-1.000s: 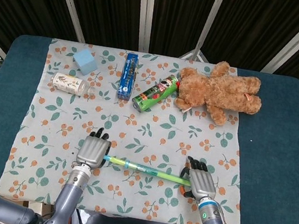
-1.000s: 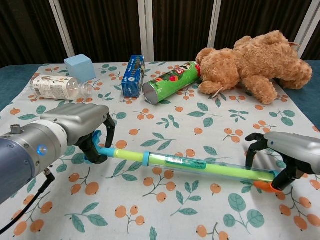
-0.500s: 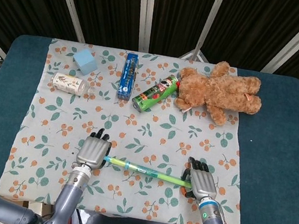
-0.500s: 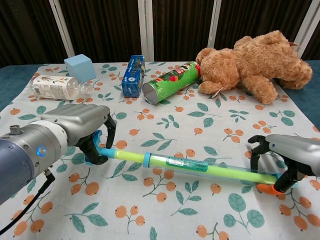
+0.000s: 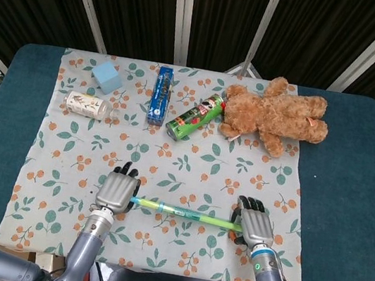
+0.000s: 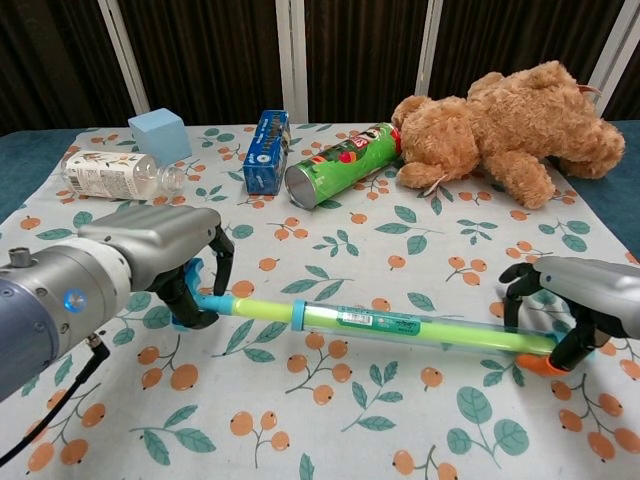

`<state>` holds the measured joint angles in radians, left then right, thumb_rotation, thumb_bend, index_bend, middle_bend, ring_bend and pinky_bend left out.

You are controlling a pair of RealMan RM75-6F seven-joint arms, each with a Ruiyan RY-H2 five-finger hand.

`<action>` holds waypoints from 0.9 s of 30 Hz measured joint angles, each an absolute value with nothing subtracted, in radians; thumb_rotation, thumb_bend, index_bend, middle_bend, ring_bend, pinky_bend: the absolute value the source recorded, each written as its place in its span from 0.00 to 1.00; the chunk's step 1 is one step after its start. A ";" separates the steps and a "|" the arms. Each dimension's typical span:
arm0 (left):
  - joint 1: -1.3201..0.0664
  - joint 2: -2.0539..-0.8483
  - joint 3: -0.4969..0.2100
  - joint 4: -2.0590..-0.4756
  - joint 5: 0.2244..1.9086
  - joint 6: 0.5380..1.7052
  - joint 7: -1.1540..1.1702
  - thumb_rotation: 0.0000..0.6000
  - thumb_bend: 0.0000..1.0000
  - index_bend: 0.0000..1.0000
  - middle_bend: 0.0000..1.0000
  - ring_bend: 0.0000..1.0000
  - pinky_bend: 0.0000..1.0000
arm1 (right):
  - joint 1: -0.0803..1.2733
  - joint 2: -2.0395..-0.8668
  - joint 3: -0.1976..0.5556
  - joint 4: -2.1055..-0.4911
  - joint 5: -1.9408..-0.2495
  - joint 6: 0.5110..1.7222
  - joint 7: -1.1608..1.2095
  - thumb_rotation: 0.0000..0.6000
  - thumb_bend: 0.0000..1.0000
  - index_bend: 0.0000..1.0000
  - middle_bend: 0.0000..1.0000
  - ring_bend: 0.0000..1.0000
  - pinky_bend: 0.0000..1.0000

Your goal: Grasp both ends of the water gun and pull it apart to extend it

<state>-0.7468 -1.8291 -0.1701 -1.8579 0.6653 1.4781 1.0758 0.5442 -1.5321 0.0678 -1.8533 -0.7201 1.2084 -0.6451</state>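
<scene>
Now you hold the water gun (image 6: 380, 325) at both ends, low over the near worktop (image 5: 343, 172).
Your left hand (image 6: 175, 262) grips its blue end; the tube runs rightward to your right hand (image 6: 570, 305), fingers wrapped round the orange end. Farther back lie a bottle (image 5: 87, 105), blue box (image 5: 160, 93), green can (image 5: 195, 116) and teddy bear (image 5: 274, 116).

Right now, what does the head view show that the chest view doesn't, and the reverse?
Only the head view shows the whole table, its blue cover bare beyond the floral cloth on both sides. Only the chest view shows the water gun's orange tip by the right robot hand and the open mouth of the green can. Both show the left robot hand and right one gripping the gun's ends, plus the teddy bear.
</scene>
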 measured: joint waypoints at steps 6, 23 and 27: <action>-0.746 -1.820 -0.163 -1.874 0.676 1.478 1.075 1.00 0.46 0.68 0.22 0.08 0.22 | 0.549 -1.529 0.074 -1.844 -0.709 1.209 -0.648 1.00 0.39 0.76 0.12 0.00 0.00; -0.732 -1.793 -0.156 -1.884 0.680 1.473 1.057 1.00 0.46 0.69 0.22 0.08 0.22 | 0.566 -1.509 0.115 -1.826 -0.682 1.224 -0.649 1.00 0.39 0.76 0.13 0.00 0.00; -0.727 -1.782 -0.155 -1.886 0.680 1.471 1.049 1.00 0.46 0.69 0.22 0.08 0.22 | 0.567 -1.499 0.121 -1.823 -0.670 1.223 -0.645 1.00 0.39 0.76 0.13 0.00 0.00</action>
<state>-0.7270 -1.7824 -0.1547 -1.8861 0.6796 1.4712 1.0494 0.5669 -1.4994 0.1208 -1.8226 -0.6700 1.2226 -0.6453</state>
